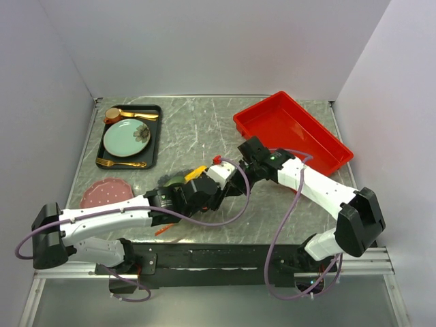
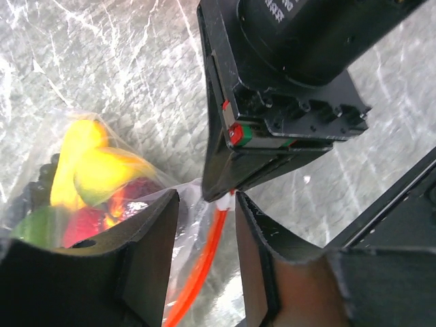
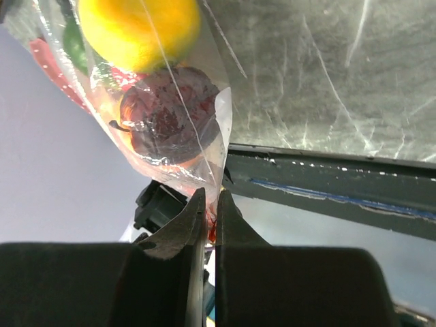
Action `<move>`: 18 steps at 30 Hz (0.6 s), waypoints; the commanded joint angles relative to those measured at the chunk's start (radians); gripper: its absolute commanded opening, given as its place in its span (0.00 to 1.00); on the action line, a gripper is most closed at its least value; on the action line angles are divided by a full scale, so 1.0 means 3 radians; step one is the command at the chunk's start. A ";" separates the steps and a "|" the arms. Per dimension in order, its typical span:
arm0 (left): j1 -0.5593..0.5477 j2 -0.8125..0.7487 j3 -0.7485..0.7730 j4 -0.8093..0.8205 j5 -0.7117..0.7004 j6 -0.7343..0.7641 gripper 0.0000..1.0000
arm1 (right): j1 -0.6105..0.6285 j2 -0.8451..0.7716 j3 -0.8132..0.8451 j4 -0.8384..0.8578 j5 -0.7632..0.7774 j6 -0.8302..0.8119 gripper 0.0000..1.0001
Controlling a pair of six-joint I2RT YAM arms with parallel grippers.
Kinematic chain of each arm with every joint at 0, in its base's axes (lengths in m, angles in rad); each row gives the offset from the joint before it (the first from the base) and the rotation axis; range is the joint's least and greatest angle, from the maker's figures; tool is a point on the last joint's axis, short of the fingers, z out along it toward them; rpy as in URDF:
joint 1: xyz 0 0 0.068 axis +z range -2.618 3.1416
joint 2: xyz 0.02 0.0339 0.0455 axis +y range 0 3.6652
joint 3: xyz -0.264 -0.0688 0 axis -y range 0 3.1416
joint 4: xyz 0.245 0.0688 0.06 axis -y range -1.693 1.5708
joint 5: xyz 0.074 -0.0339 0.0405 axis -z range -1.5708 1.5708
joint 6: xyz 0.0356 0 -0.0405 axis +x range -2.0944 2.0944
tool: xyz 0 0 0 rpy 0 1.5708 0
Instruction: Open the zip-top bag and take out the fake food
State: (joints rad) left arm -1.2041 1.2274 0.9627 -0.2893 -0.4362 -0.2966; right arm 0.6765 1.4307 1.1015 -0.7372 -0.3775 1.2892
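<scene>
The zip-top bag [image 1: 182, 179] lies at the table's middle front between my two grippers, with fake food [image 1: 197, 172] inside: yellow, green, red and dark pieces. In the left wrist view my left gripper [image 2: 206, 204] is open; the orange-red zip strip [image 2: 204, 259] runs between its fingers, and the food [image 2: 88, 163] bulges at the left. My right gripper [image 2: 221, 193] pinches the film at the zip edge. In the right wrist view my right gripper [image 3: 210, 199] is shut on the bag's zip edge [image 3: 212, 146]; a yellow fruit [image 3: 139, 27] and a dark purple one [image 3: 170, 112] show through the film.
A red rectangular tray [image 1: 293, 129] stands at the back right. A black tray [image 1: 155, 146] at the back left holds a mint-green plate [image 1: 126, 138] and gold cutlery [image 1: 121, 163]. A pink plate [image 1: 105, 193] lies at the front left. The orange end of the bag's zip strip shows near the front edge.
</scene>
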 commanded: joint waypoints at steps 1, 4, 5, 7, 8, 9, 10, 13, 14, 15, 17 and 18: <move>-0.0031 -0.0118 -0.0044 0.0060 0.0068 0.0242 0.44 | 0.0030 0.0027 0.0209 -0.0186 -0.0077 0.0064 0.00; -0.0036 -0.0139 -0.0064 0.0034 0.0211 0.0314 0.45 | 0.0030 0.0032 0.0225 -0.0196 -0.0081 0.0064 0.00; -0.0046 -0.0139 -0.0049 -0.0007 0.0237 0.0329 0.47 | 0.0036 0.0032 0.0230 -0.0207 -0.0081 0.0069 0.00; -0.0072 -0.0144 -0.0054 -0.0027 0.0293 0.0375 0.49 | 0.0031 0.0048 0.0255 -0.0232 -0.0081 0.0064 0.00; -0.0077 -0.0144 -0.0059 -0.0043 0.0309 0.0385 0.51 | 0.0030 0.0058 0.0270 -0.0242 -0.0076 0.0054 0.00; -0.0097 -0.0144 -0.0064 -0.0058 0.0309 0.0406 0.52 | 0.0030 0.0063 0.0291 -0.0253 -0.0066 0.0054 0.00; -0.0097 -0.0139 -0.0074 -0.0058 0.0309 0.0416 0.52 | 0.0030 0.0068 0.0296 -0.0268 -0.0066 0.0049 0.00; -0.0118 -0.0108 -0.0100 -0.0043 0.0278 0.0421 0.51 | 0.0031 0.0078 0.0306 -0.0273 -0.0076 0.0064 0.00; -0.0128 -0.0098 -0.0100 -0.0038 0.0298 0.0426 0.51 | 0.0030 0.0078 0.0306 -0.0273 -0.0092 0.0069 0.00; -0.0143 -0.0093 -0.0100 -0.0033 0.0293 0.0416 0.51 | 0.0036 0.0073 0.0311 -0.0268 -0.0097 0.0074 0.00; -0.0164 -0.0078 -0.0100 0.0003 0.0167 0.0385 0.50 | 0.0030 0.0078 0.0322 -0.0278 -0.0107 0.0075 0.00; -0.0174 -0.0052 -0.0100 0.0008 0.0110 0.0375 0.50 | 0.0030 0.0073 0.0342 -0.0293 -0.0092 0.0075 0.00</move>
State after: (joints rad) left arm -1.2396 1.2125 0.9329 -0.3096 -0.3653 -0.1951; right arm 0.6773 1.4528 1.1465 -0.8017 -0.3878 1.2938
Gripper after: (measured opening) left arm 0.507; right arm 0.079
